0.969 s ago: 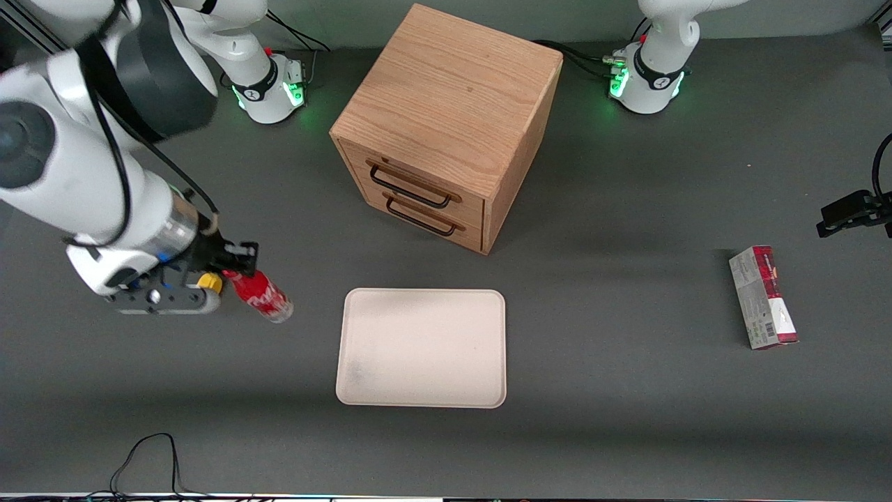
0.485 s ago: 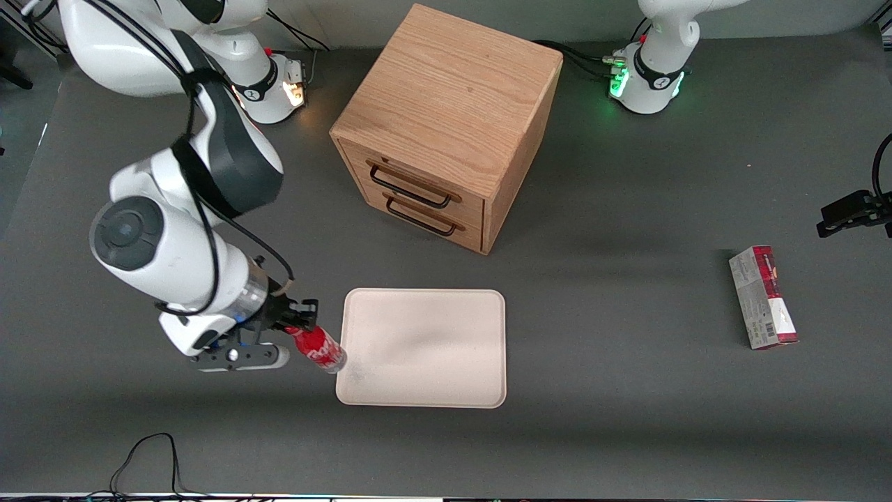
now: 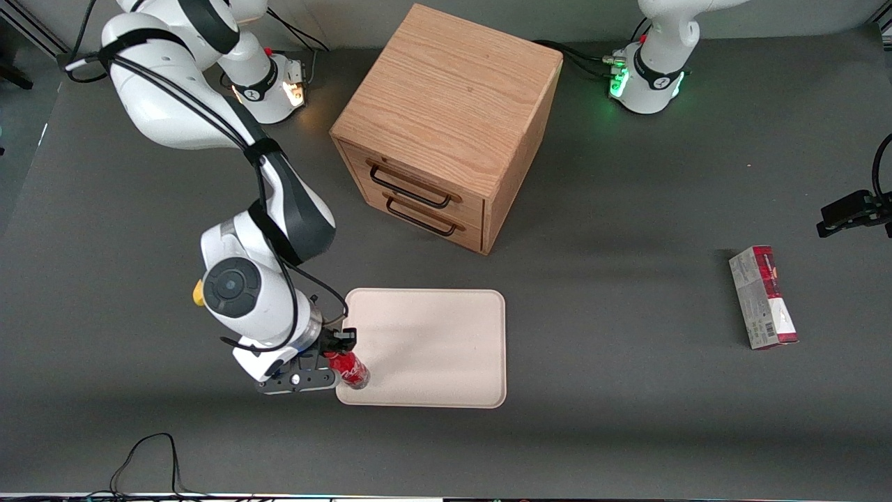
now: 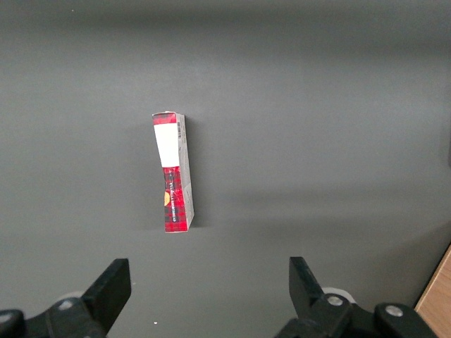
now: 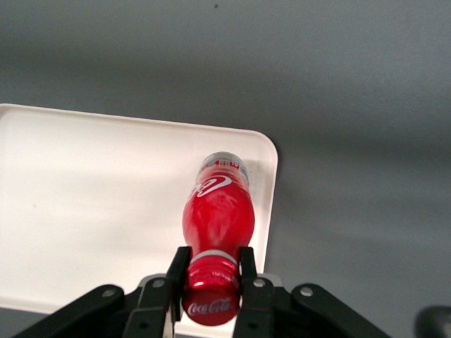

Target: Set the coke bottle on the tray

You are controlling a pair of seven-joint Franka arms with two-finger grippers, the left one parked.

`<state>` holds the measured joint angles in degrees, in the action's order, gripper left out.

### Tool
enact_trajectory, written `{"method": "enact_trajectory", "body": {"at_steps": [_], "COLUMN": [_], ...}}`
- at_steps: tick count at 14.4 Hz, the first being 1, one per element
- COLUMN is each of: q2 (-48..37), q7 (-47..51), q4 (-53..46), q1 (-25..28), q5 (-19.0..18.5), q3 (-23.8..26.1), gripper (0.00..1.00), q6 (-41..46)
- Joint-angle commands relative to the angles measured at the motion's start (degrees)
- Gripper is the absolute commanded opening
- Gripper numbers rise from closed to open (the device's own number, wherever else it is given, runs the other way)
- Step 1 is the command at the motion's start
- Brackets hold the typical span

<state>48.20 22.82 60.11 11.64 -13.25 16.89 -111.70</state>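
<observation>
Where it earlier hung beside the tray, the tool now grips the coke bottle over its corner.

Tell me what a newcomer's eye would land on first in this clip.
The red coke bottle, clamped at its neck by the gripper, over the tray's corner nearest the working arm. Next, the wooden drawer cabinet, farther from the camera than the tray, and a red-and-grey carton toward the parked arm's end.
</observation>
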Motion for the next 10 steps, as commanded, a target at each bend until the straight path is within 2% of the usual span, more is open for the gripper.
{"method": "enact_trajectory", "body": {"at_steps": [1, 8, 9, 10], "q2": [-0.13, 0.66, 0.66, 0.66], "q7": [0.11, 0.38, 0.81, 1.17], "q4": [1.23, 3.34, 3.34, 3.43], "q1": [-0.21, -0.91, -1.00, -1.00], "q5": [-2.47, -2.48, -2.57, -2.57], "q3": [0.43, 0.34, 0.34, 0.25], "gripper": [0.00, 0.00, 0.14, 0.33], "q6": [-1.93, -5.72, -5.72, -5.72]}}
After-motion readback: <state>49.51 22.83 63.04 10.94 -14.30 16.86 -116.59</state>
